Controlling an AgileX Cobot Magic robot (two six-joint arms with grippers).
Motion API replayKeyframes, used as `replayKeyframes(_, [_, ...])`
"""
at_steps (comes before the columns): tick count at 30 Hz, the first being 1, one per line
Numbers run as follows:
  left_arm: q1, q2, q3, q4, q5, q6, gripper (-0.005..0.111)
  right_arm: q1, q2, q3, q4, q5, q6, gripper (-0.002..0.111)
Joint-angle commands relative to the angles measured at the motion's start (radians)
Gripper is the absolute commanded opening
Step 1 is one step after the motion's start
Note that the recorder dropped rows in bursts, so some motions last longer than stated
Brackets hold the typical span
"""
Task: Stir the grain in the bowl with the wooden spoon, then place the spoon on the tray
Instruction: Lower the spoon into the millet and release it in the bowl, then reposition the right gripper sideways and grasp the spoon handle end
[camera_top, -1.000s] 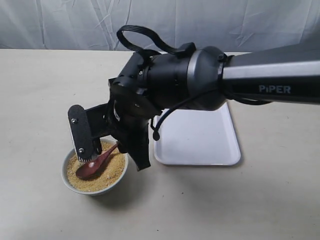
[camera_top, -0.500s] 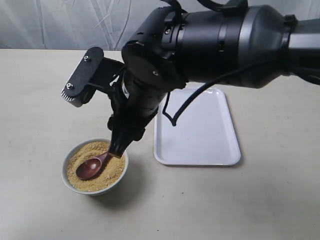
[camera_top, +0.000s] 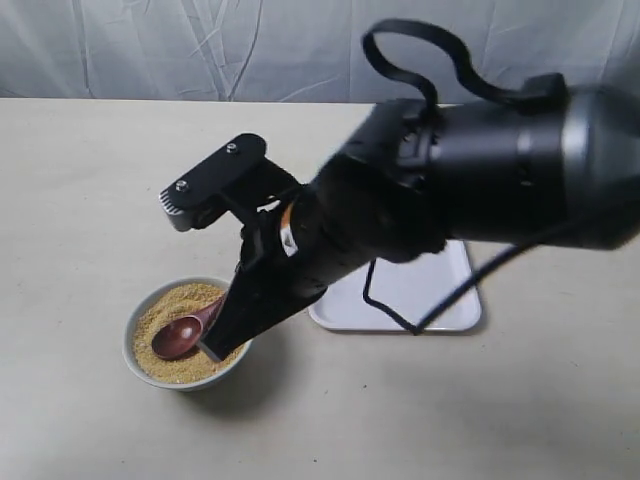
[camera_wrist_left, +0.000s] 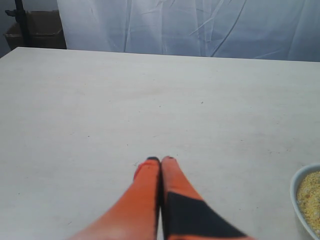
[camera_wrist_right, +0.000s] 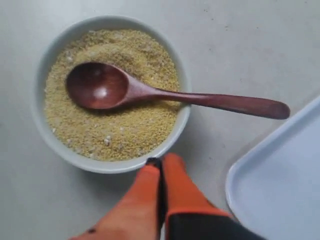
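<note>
The white bowl (camera_wrist_right: 39, 75) holds yellow-tan grain (camera_wrist_right: 115, 125). The dark wooden spoon (camera_wrist_right: 150, 93) lies in it, its oval on the grain and its handle out over the rim toward the tray (camera_wrist_right: 280, 190). My right gripper (camera_wrist_right: 162, 160) is shut and empty, its tips just outside the bowl's rim and apart from the spoon. In the exterior view the right gripper (camera_top: 213, 348) overlaps the bowl (camera_top: 130, 345) beside the spoon (camera_top: 178, 338). My left gripper (camera_wrist_left: 161, 160) is shut over bare table, with the bowl's edge (camera_wrist_left: 302, 200) off to one side.
The right arm's black bulk hides much of the white tray (camera_top: 410, 295), which lies just right of the bowl. A loose black cable hangs from the arm over the tray. A pale curtain backs the beige table (camera_top: 80, 180).
The right wrist has swung round and its fingertips have moved up beside the bowl's rim. The spoon has stayed in the grain, its handle free now.
</note>
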Motion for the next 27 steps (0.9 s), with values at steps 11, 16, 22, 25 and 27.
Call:
replayKeyframes(11, [0.002, -0.006, 0.005, 0.000, -0.006, -0.001, 0.000, -0.151, -0.170, 0.491, 0.349, -0.713, 0.309, 0.000])
replayKeyframes(16, [0.002, -0.006, 0.005, 0.000, -0.006, -0.001, 0.000, -0.151, -0.167, 0.491, -0.116, -0.750, 0.785, -0.001])
replayKeyframes(22, [0.002, -0.006, 0.005, 0.000, -0.006, -0.001, 0.000, -0.308, -0.043, 0.491, -0.875, -1.203, 1.548, -0.001])
replayKeyframes(25, [0.002, -0.006, 0.005, 0.000, -0.006, -0.001, 0.000, -0.380, 0.032, 0.500, -0.856, -1.376, 1.558, -0.001])
replayKeyframes(27, [0.002, -0.006, 0.005, 0.000, -0.006, -0.001, 0.000, -0.391, 0.069, 0.516, -0.797, -1.410, 1.549, -0.001])
